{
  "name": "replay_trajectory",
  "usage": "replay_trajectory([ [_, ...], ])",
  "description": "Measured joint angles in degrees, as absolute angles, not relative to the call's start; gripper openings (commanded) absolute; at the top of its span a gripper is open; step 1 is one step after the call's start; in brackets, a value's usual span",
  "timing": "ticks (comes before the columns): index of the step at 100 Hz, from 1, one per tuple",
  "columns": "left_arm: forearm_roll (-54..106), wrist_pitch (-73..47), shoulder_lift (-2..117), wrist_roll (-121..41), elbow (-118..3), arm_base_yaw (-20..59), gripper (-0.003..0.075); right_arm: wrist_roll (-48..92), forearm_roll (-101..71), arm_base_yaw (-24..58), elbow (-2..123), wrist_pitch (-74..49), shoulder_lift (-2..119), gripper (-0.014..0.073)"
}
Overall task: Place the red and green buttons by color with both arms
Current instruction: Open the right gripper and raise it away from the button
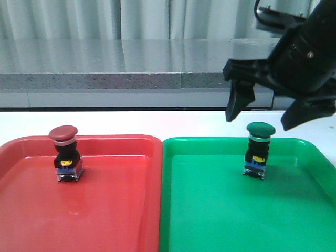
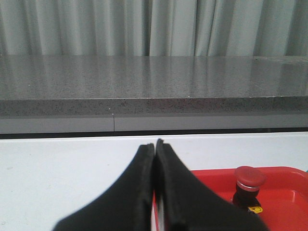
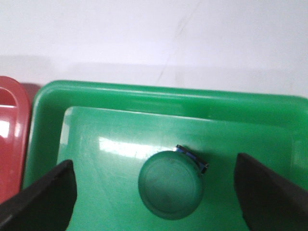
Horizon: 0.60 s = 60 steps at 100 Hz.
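The red button (image 1: 64,154) stands upright in the red tray (image 1: 115,210), near its back left; the left wrist view shows the same red button (image 2: 249,183) off to one side of my left gripper (image 2: 155,147). That gripper is shut, fingers pressed together with nothing between them, over white table beside the tray. The green button (image 1: 258,149) stands upright in the green tray (image 1: 210,210). My right gripper (image 1: 262,113) hangs open just above it, fingers spread to either side; from above, the green button cap (image 3: 171,184) lies between them, untouched.
The two trays sit side by side on a white table (image 1: 157,123), edges nearly touching. A grey stone ledge (image 1: 131,79) and curtains run behind. The left arm does not show in the front view.
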<state>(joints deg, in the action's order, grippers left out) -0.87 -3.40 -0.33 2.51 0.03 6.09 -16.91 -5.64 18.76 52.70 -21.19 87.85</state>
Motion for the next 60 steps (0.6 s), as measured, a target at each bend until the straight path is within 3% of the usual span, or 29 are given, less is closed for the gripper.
replay_trajectory([
  [60,-0.87,-3.40,-0.33,2.51,0.03,6.09,-0.0019,-16.91,8.83,18.76,52.43,-29.30,59.79,0.0655],
])
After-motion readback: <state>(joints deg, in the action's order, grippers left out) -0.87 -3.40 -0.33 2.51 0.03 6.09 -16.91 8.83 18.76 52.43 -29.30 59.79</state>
